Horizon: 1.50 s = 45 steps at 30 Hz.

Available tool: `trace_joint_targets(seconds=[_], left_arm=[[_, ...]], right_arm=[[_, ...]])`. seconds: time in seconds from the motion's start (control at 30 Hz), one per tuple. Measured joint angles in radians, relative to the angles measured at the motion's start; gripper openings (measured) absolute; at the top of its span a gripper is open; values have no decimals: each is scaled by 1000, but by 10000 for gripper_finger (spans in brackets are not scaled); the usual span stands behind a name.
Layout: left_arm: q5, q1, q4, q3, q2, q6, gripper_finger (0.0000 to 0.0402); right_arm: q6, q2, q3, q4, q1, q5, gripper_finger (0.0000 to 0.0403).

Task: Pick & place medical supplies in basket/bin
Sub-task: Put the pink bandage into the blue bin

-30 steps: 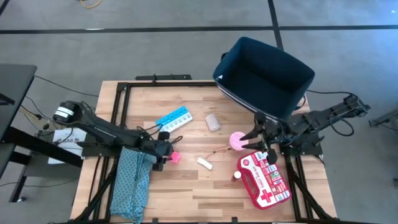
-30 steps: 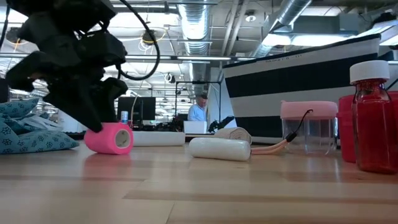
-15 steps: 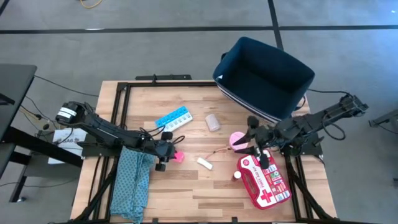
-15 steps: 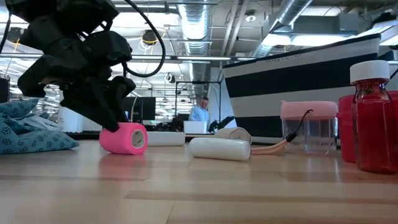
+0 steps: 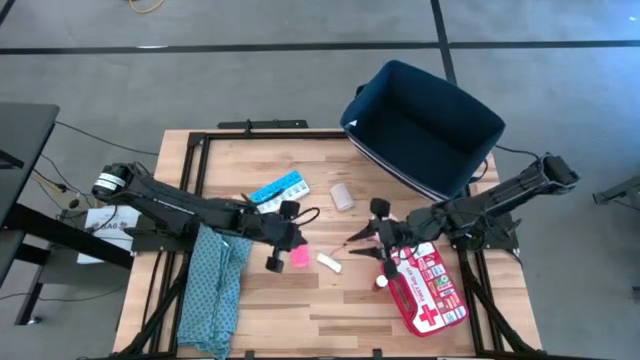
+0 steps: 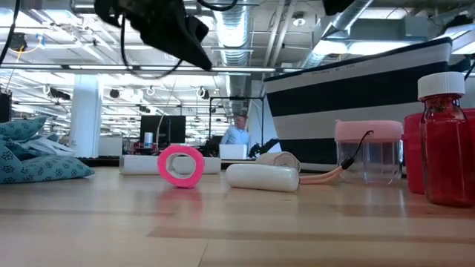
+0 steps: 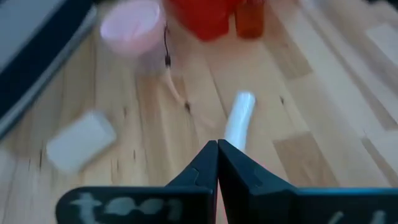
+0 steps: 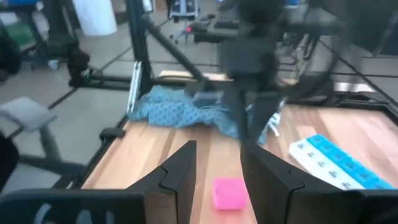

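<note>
A pink roll (image 5: 298, 257) stands on its rim on the table, its hole (image 6: 180, 165) facing the near edge. My left gripper (image 5: 296, 238) hangs shut well above it (image 7: 217, 149), with nothing between the fingers. From the right, my right gripper (image 5: 358, 246) stands open and level; the roll (image 8: 228, 191) lies on the table ahead of its fingers. The white stick (image 5: 329, 262) lies between the two grippers. The beige bandage roll (image 5: 343, 196), the blue pill organizer (image 5: 280, 190) and the red-and-white pouch (image 5: 425, 290) lie on the table. The navy bin (image 5: 425, 125) stands at the far right.
A folded teal cloth (image 5: 215, 290) lies at the near left under my left arm. A red bottle (image 5: 381, 283) stands beside the pouch. A pink-lidded clear tub (image 6: 369, 148) with a cord stands near the right arm. Bare wood lies along the near edge.
My left gripper has shut on nothing, risen and moved toward the table's right. The pink roll has been pushed to the right and has turned about, so its hole now faces the near edge. My right gripper has reached toward the table's left, toward the roll.
</note>
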Motion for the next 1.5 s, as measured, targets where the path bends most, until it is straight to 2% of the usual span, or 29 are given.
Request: trace_joint_targets(seconds=[0.07,0.13,0.27,0.37,0.47,0.57,0.67,0.77,0.87,0.97,1.07,1.23,1.33,1.5], left_arm=[[-1,6,-113,54,0,-48,1],[6,8,-150,66,0,-70,4],[157,1,-168,52,14,-94,30],[263,-17,-240,47,48,-91,61],[312,-47,-242,48,79,-89,93],[251,-81,-250,48,127,-65,118],[153,-107,-269,48,185,36,133],[78,-124,-253,48,245,58,141],[41,-130,-260,49,269,89,146],[-7,-131,-285,49,269,132,150],[-47,-133,-281,49,252,183,151],[-130,-143,-205,50,248,372,151],[-113,-143,-178,51,248,464,151],[-13,-131,-237,51,254,539,151]], right_arm=[[-5,19,0,-1,0,2,119],[-5,42,0,27,-2,6,119],[-6,107,0,119,-26,10,119],[-5,161,-1,173,-47,-13,119],[14,206,0,195,-68,-44,119],[59,231,22,198,-71,-14,119],[15,244,74,203,-73,-15,119],[-11,243,131,193,-50,-44,119],[-55,227,185,91,-17,-49,123],[-92,205,253,-28,7,-31,138],[-93,195,304,-132,19,34,160],[-86,196,345,-231,17,109,202],[-85,196,354,-258,17,169,222],[-65,196,379,-306,17,168,237]])
